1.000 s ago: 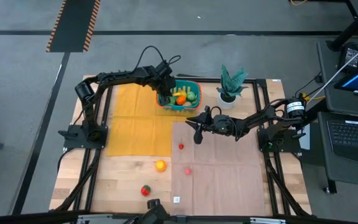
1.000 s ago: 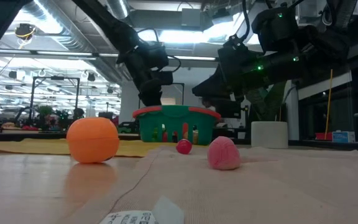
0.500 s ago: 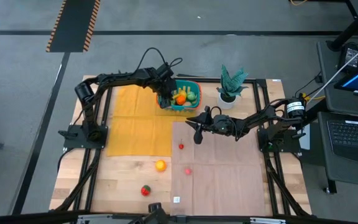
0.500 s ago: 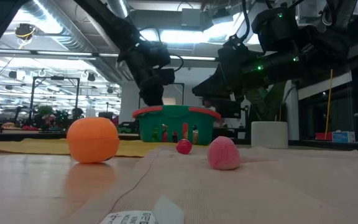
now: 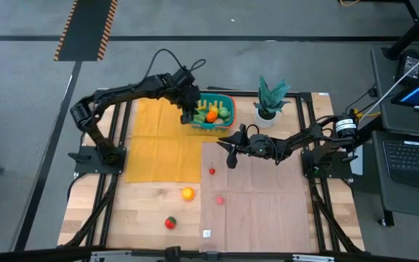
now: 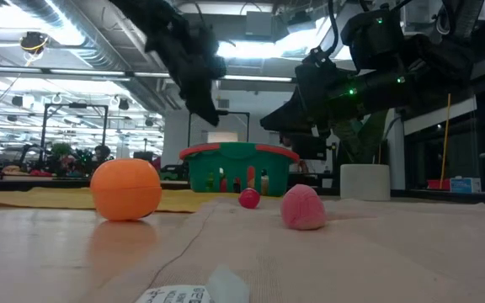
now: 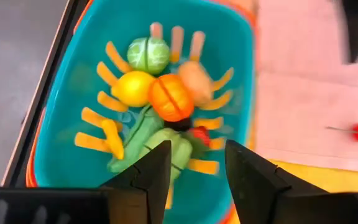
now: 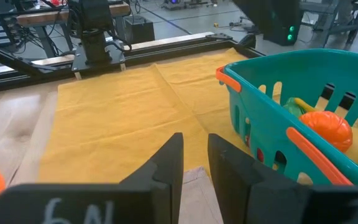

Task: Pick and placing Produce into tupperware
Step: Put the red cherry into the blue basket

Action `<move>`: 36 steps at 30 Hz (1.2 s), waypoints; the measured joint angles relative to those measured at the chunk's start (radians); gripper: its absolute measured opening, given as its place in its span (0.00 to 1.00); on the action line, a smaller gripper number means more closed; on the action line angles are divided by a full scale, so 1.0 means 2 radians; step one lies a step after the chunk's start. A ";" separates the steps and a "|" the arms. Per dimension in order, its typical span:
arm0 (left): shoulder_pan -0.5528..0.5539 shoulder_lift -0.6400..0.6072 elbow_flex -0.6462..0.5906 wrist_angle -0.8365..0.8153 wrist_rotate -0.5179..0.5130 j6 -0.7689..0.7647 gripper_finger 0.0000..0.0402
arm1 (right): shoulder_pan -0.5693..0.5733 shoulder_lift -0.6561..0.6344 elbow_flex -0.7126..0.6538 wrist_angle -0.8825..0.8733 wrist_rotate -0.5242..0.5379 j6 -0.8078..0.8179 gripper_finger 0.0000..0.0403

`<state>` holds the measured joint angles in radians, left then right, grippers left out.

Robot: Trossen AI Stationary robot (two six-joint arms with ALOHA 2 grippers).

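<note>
Above the teal basket (image 5: 211, 113), at the far side of the counter (image 5: 144, 218), the left claw (image 7: 194, 165) hangs with its two fingers a narrow gap apart and nothing between them. Several pieces of produce already lie inside the basket: a green round one (image 7: 148, 54), a yellow one (image 7: 135, 88), an orange one (image 7: 171, 97) and a long green one (image 7: 160, 144). The right claw (image 5: 230, 153) waits near the middle of the counter, just beside the basket, with its fingers almost together and holding nothing. Four pieces are still outside: a small red one (image 5: 212, 171), a pink one (image 5: 220, 199), an orange ball (image 5: 188, 193) and a red piece with green (image 5: 170, 223), all well apart from the basket toward the near edge. The main risk seems to be the round shape of these pieces, because a claw that comes down a little off the center could push one away, and it may roll over the yellow cloth (image 5: 162, 138) or off the counter. The small red one looks too small for an easy grip and could slip out. Also the two arms are close to each other near the basket, so a careless move could knock its rim or tip it. The potted plant (image 5: 270, 98) stands just beside the basket and could be hit as well.
</note>
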<state>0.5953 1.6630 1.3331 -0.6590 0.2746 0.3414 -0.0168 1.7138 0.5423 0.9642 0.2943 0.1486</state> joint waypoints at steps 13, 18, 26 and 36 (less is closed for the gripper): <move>-0.076 -0.156 -0.121 -0.017 0.068 -0.042 0.30 | 0.000 0.000 0.000 -0.013 0.000 0.002 0.19; -0.138 -0.230 -0.215 0.045 0.053 -0.110 0.28 | 0.000 0.000 0.000 -0.015 0.000 0.001 0.19; -0.221 -0.293 -0.311 0.069 -0.063 -0.200 0.25 | 0.000 0.000 0.000 -0.014 0.000 0.001 0.19; -0.299 -0.295 -0.414 0.223 -0.072 -0.222 0.21 | 0.000 0.000 0.000 -0.014 0.000 0.000 0.19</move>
<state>-0.0020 1.0737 0.5055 -0.2123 0.1309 -0.1019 -0.0158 1.7138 0.5423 0.9367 0.2943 0.1490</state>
